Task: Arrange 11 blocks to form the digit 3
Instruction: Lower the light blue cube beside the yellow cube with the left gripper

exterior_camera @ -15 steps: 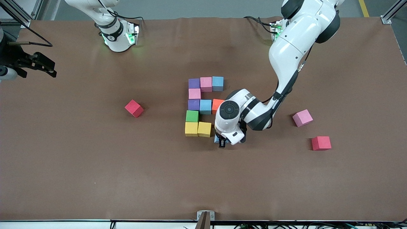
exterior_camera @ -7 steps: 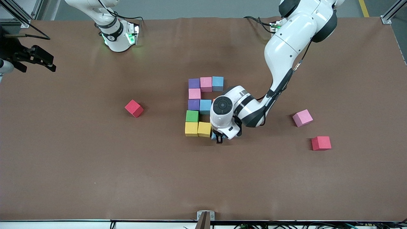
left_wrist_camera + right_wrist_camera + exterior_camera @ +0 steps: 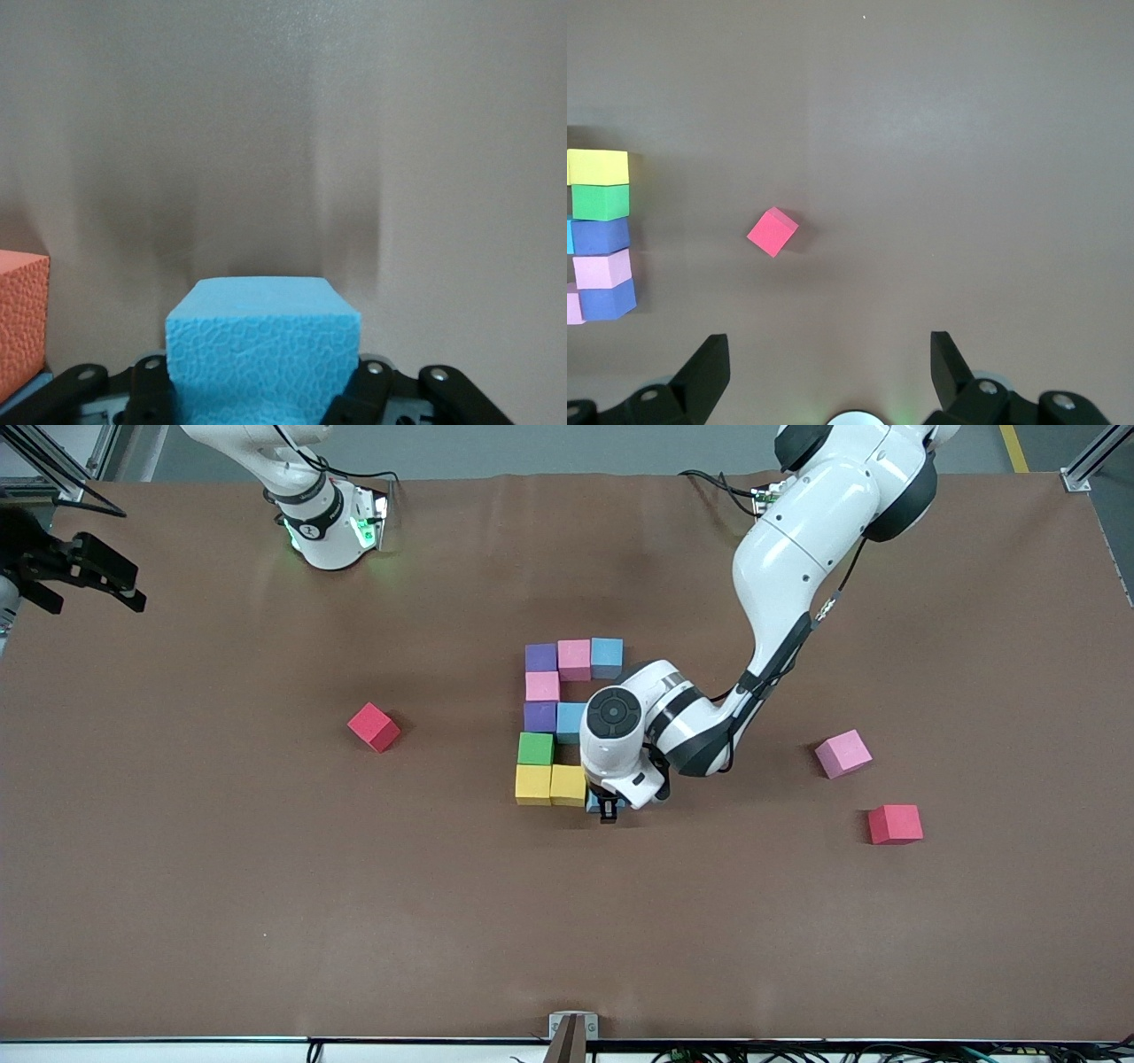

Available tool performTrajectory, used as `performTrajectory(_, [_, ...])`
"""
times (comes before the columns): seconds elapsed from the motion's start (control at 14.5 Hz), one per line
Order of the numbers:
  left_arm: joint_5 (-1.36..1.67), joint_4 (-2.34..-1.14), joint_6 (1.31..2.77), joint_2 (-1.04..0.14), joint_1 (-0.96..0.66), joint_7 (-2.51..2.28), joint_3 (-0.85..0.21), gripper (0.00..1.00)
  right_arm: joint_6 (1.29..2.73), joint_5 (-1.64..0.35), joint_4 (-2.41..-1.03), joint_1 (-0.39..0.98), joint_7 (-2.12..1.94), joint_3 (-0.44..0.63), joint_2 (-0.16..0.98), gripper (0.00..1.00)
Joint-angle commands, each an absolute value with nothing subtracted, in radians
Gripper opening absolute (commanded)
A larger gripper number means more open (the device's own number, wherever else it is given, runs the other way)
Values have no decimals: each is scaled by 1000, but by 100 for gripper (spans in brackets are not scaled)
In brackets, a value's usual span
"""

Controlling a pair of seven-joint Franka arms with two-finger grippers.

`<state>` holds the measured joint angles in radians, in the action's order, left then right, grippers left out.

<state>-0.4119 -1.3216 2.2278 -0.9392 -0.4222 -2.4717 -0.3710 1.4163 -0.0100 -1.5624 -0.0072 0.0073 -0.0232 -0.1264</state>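
Ten blocks lie in a blocky figure mid-table: purple (image 3: 540,657), pink (image 3: 574,659) and light blue (image 3: 607,657) in one row, pink (image 3: 542,686), purple (image 3: 539,716), light blue (image 3: 571,722), green (image 3: 535,748) and two yellow (image 3: 532,784) (image 3: 568,785). The orange block (image 3: 19,319) is hidden under the left wrist in the front view. My left gripper (image 3: 609,808) (image 3: 263,390) is shut on a light blue block (image 3: 263,350), low beside the second yellow block. My right gripper (image 3: 133,592) (image 3: 830,372) hangs open over the table's edge at the right arm's end, waiting.
A loose pink cube (image 3: 842,753) and a red cube (image 3: 895,824) lie toward the left arm's end. Another red cube (image 3: 373,726) (image 3: 772,232) lies toward the right arm's end. The left forearm (image 3: 771,584) reaches over the figure.
My left gripper has carried the light blue block sideways up to the yellow blocks. The right gripper has drifted a little toward the table's edge.
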Motion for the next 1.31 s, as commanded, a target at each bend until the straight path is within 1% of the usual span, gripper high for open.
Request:
performTrajectory(0.0, [-436, -1345, 2220, -913, -439, -2502, -357, 19, 1397, -28, -1559, -26, 12, -32, -140, 100])
performTrajectory(0.69, [-437, -1347, 2220, -923, -448, -2502, -350, 20, 1368, -34, -1563, -29, -3, -31, -141, 100])
performTrajectory(0.96, [-437, -1347, 2218, -923, -448, -2502, -350, 23, 1362, -32, -1566, -31, -3, -29, -141, 100])
performTrajectory(1.03, [-437, -1348, 2218, -923, -448, -2500, -350, 27, 1361, -32, -1566, -31, -3, -31, -141, 100])
performTrajectory(1.1, [-437, -1348, 2220, -923, -448, -2500, -350, 36, 1359, -34, -1566, -31, -3, -31, -141, 100])
performTrajectory(1.17, [-439, -1348, 2218, -923, -448, -2500, -350, 53, 1359, -34, -1568, -31, -3, -31, -141, 100])
performTrajectory(1.24, [-440, -1348, 2218, -923, -448, -2496, -350, 68, 1359, -34, -1568, -31, -3, -31, -141, 100])
